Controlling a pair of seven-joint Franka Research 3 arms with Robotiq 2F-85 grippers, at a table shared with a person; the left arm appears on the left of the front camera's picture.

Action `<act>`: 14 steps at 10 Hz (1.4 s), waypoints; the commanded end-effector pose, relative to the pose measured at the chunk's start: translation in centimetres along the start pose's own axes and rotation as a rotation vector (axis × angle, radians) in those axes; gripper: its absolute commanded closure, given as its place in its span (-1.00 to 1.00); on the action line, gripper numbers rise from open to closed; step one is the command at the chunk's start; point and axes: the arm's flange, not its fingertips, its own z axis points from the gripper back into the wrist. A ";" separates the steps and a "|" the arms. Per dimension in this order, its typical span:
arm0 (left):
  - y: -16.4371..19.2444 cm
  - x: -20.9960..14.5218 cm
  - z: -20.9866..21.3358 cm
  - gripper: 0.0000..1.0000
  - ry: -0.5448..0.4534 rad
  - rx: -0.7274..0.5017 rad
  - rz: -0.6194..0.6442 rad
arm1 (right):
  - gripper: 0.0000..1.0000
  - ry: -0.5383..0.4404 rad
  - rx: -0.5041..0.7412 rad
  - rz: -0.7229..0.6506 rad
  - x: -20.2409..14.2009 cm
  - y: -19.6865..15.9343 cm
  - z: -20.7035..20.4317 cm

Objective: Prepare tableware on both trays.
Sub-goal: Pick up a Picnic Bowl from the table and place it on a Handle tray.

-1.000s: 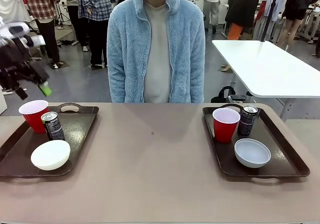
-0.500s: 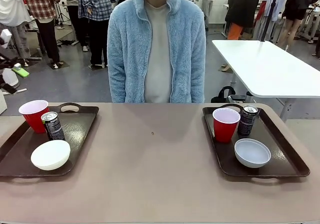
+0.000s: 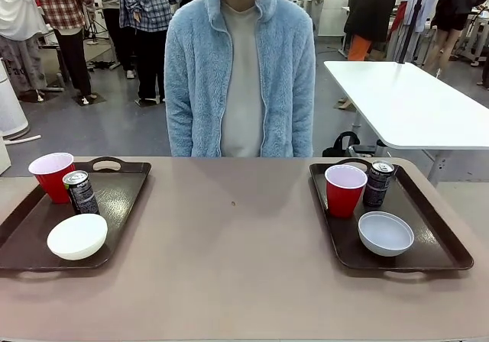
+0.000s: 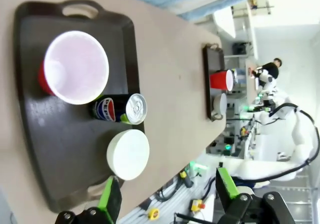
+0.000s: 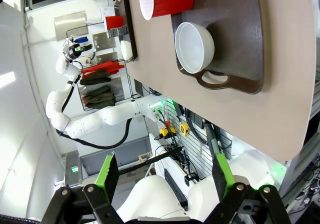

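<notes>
Bright, even overhead light — soft shadows, sheen on the left tray [image 3: 114,197]; wrist views bend at edges.

A person in a light-blue fleece jacket [image 3: 238,75] stands behind the beige table [image 3: 237,258]; a white table [image 3: 409,101] stands beyond.

The right tray [image 5: 250,44] runs past the top edge; can label [image 3: 378,185] unreadable

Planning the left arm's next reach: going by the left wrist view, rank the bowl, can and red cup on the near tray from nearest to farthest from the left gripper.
From the left gripper, jaws open:
1. White bowl, at the tray's near end, just above the fingers.
2. Black can, mid-tray, lying between bowl and cup.
3. Red cup, toward the far handle of the tray.
</notes>
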 end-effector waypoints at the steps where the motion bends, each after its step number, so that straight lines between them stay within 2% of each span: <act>1: 0.4 -0.4 0.9 -1.00 -0.004 -0.047 -0.027 | -0.95 -0.003 0.000 -0.012 -0.2 0.3 -0.2; 4: 1.1 -0.2 1.2 -1.00 0.004 -0.023 0.018 | -0.95 -0.003 0.000 -0.012 -0.2 0.3 -0.2; 5: 0.6 0.8 0.4 -1.00 -0.010 0.046 0.047 | -0.95 -0.003 0.000 -0.012 -0.2 0.3 -0.2; 6: 1.0 -0.6 1.1 -1.00 0.001 -0.018 0.017 | -0.95 -0.003 0.000 -0.012 -0.2 0.3 -0.2; 14: 1.0 -0.6 1.1 -1.00 0.001 -0.018 0.017 | -0.95 -0.003 0.000 -0.012 -0.2 0.3 -0.2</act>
